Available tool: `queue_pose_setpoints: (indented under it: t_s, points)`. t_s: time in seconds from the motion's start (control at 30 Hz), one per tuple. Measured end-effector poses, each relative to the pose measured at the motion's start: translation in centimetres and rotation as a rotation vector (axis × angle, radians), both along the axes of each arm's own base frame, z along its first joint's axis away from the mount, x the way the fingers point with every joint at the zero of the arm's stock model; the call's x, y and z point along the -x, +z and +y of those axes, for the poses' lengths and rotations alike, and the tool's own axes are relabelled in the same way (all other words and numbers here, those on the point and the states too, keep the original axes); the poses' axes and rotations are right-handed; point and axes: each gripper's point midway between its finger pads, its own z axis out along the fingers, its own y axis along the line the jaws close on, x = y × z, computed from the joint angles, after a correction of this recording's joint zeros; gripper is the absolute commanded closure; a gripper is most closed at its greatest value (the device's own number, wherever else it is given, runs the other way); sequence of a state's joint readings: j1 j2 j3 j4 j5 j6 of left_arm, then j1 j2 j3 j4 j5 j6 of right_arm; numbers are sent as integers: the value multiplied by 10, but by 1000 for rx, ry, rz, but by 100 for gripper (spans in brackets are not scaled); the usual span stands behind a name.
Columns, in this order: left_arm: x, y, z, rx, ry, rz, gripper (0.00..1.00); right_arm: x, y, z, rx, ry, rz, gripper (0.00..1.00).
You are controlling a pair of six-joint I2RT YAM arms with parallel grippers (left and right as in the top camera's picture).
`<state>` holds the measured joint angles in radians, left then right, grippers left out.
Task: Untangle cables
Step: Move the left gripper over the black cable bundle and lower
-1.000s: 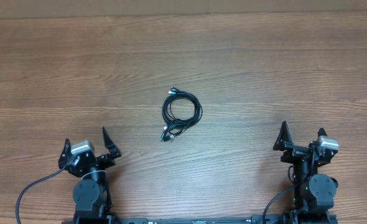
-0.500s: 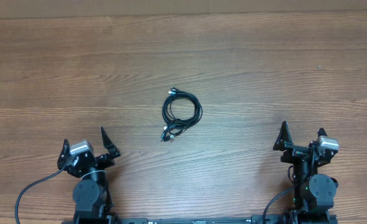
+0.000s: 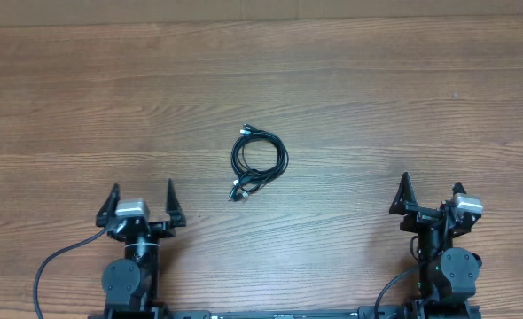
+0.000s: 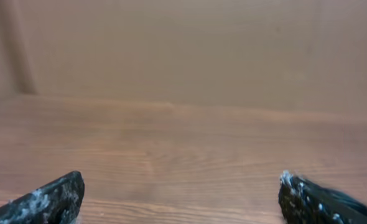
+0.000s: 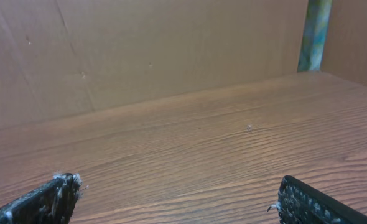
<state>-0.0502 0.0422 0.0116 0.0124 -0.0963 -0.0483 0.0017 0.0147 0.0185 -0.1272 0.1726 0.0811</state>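
At the near edge of the brown wood-grain table (image 3: 403,97), the left gripper (image 3: 142,189), a black two-finger pincer with a small silver block behind it, is standing with its jaws spread wide and gripping nothing. Its tips are pointing toward the far side. In its wrist view its black, white-scuffed fingers (image 4: 46,200) are showing at the bottom corners, with bare wood lying between them. A thin black wire (image 3: 53,266) is curving out from that gripper's left side. On the other side, the right gripper (image 3: 432,183) is also sitting near the front edge, jaws fully apart and holding nothing.

Further out, about mid-table and somewhat nearer the left arm, the thin black cables (image 3: 253,180) are lying flat in a loose round coil, well apart from both grippers. Small pale-tipped plugs (image 3: 238,188) are bunching at the coil's near-left edge, and another end is poking out at its far-left. Beyond the table, a tan cardboard wall (image 5: 171,50) is rising.
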Motion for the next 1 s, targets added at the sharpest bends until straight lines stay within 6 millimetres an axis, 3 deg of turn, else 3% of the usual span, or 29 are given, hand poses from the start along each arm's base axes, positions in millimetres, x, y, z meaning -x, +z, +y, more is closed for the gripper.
queue_pose_setpoints:
  t_s: [0.07,0.13,0.17,0.3,0.4,0.53,0.73,0.83,1.0]
  points:
    - [4,-6,-13,-2,-74,83,0,0,0,0,0,0,0,0]
    - [12,2,-18,6,-106,136,0,0,0,0,0,0,0,0]
    - [21,32,-20,13,-124,108,0,0,0,0,0,0,0,0]
    - [47,94,-24,27,-154,76,0,0,0,0,0,0,1,0]
    - [64,127,-33,33,-209,100,0,0,0,0,0,0,1,0]
    - [69,159,-51,53,-317,192,0,0,0,0,0,0,1,0]
    - [45,148,-64,103,-370,494,0,0,0,0,0,0,1,0]
    - [27,127,-73,152,-411,698,0,0,0,0,0,0,1,0]
    - [3,95,-87,250,-450,889,0,0,0,0,0,0,0,0]
